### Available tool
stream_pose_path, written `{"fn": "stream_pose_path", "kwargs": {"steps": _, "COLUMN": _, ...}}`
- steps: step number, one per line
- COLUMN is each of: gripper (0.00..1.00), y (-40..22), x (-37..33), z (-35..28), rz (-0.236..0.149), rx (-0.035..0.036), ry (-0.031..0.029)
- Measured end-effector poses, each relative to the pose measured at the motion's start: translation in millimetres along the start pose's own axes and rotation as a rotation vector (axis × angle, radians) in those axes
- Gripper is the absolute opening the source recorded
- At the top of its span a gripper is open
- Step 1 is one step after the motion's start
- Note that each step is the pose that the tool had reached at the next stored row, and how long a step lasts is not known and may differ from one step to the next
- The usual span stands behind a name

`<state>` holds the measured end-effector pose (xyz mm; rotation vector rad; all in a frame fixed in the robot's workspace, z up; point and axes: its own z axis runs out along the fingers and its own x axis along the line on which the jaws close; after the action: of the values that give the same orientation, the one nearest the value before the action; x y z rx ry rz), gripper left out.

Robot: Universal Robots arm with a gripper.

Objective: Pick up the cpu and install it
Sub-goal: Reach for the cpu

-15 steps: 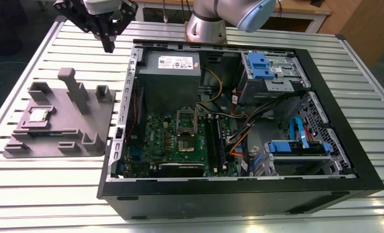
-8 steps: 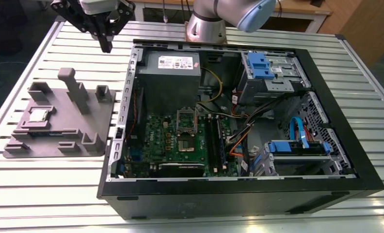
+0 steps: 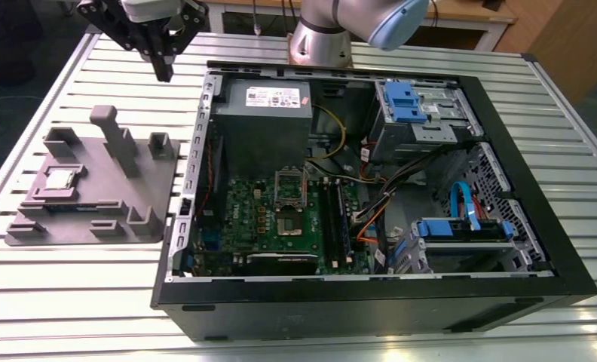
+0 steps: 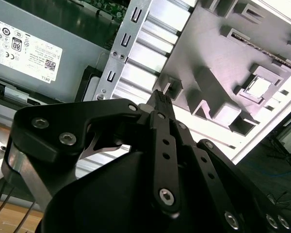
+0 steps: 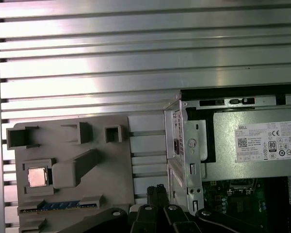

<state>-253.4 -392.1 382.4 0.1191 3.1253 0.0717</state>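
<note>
While my black gripper (image 3: 163, 74) hangs with fingers pressed together on nothing, the small silvery square cpu (image 3: 59, 179) lies well apart in the grey moulded holder (image 3: 138, 204).

Silver-grey arm (image 3: 319, 38), black screw-studded hand (image 3: 163, 74)

- A slatted metal table (image 3: 78, 294) is carrying everything.
- A grey holder block (image 3: 153, 181) is lying toward the exterior view's left.
- An open computer case (image 3: 379, 309) is lying beside it.
</note>
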Motion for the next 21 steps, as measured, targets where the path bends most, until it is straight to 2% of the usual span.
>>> {"fn": "stream_pose_path", "kwargs": {"steps": 2, "gripper": 0.11, "y": 0.1, "x": -0.1, "z": 0.1, "rz": 0.000, "rx": -0.0055, "ry": 0.0007}}
{"fn": "stream_pose_path", "kwargs": {"steps": 5, "gripper": 0.11, "y": -0.1, "x": 0.7, "z": 0.2, "rz": 0.000, "rx": -0.0056, "ry": 0.0011}}
{"fn": "stream_pose_path", "kwargs": {"steps": 9, "gripper": 0.11, "y": -0.4, "x": 5.2, "z": 0.5, "rz": 0.000, "rx": -0.0056, "ry": 0.0022}}
{"fn": "stream_pose_path", "kwargs": {"steps": 13, "gripper": 0.11, "y": -0.4, "x": 5.8, "z": 1.2, "rz": 0.000, "rx": -0.0077, "ry": 0.0160}}
{"fn": "stream_pose_path", "kwargs": {"steps": 14, "gripper": 0.11, "y": -1.0, "x": 12.1, "z": 1.5, "rz": -0.002, "rx": -0.0080, "ry": 0.0199}}
{"fn": "stream_pose_path", "kwargs": {"steps": 21, "gripper": 0.11, "y": -2.3, "x": 29.9, "z": 1.5, "rz": -0.003, "rx": -0.0080, "ry": 0.0201}}
